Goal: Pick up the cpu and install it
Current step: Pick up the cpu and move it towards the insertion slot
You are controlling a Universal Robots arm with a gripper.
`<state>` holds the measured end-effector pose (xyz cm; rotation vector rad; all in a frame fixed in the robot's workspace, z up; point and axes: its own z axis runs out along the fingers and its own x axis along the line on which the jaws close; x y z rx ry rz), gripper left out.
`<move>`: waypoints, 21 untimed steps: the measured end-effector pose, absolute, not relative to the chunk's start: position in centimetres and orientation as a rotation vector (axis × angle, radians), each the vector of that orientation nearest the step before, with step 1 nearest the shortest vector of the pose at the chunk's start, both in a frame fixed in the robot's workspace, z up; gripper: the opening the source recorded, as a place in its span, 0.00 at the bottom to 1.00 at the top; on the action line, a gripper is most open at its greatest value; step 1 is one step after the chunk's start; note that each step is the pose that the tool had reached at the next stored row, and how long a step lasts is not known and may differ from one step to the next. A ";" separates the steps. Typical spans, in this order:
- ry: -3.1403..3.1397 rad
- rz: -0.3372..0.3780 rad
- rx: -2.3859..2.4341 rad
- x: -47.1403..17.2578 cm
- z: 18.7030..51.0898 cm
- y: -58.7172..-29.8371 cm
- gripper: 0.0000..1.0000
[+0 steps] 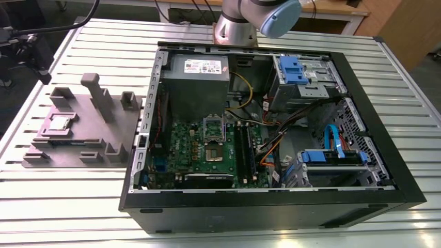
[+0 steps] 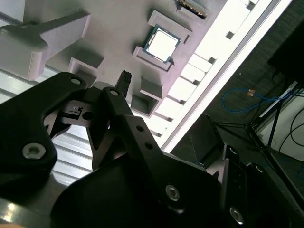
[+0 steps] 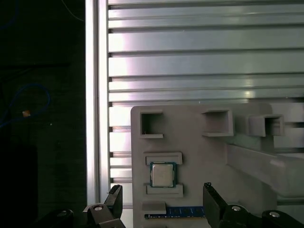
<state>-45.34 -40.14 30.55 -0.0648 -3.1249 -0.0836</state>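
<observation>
Two black fingers (image 3: 114,202) of the gripper (image 3: 162,190) stand wide apart in the first wrist view, and we see the jaws carrying nothing. The gripper hangs over a grey fixture block (image 3: 204,156) and points down at it. The cpu (image 3: 163,174) lies flat in a shallow nest of that block, shiny side up. It is centred on the gap between the jaws, just ahead of the fingertips and apart from both. We cannot tell how high above it the tips hang. Between the jaws, closer in than the cpu, lies a long strip with blue markings (image 3: 175,212). Further out from the jaws than the cpu, the block carries open-sided pockets (image 3: 151,124). In the second wrist view we look past the gripper's dark linkage and find the cpu out beyond one fingertip.

In the exterior view the arm (image 1: 251,18) rises from its base at the far edge of a slatted aluminium table (image 1: 69,206) and leaves the picture. The block sits on those slats, to the exterior view's left of an open computer case (image 1: 276,212). The green motherboard (image 1: 206,152) inside the case lies well away from the jaws. Past the table edge, outward of one jaw, we see a dark floor (image 3: 42,166) with a blue cable (image 3: 28,89) looping over it.
</observation>
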 end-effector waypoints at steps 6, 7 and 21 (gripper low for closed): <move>-3.125 -0.084 -0.065 -45.4 30.3 -40.1 0.77; -3.125 -0.084 -0.065 -45.4 30.2 -40.1 0.77; -3.125 -0.084 -0.048 -45.5 29.9 -40.1 0.77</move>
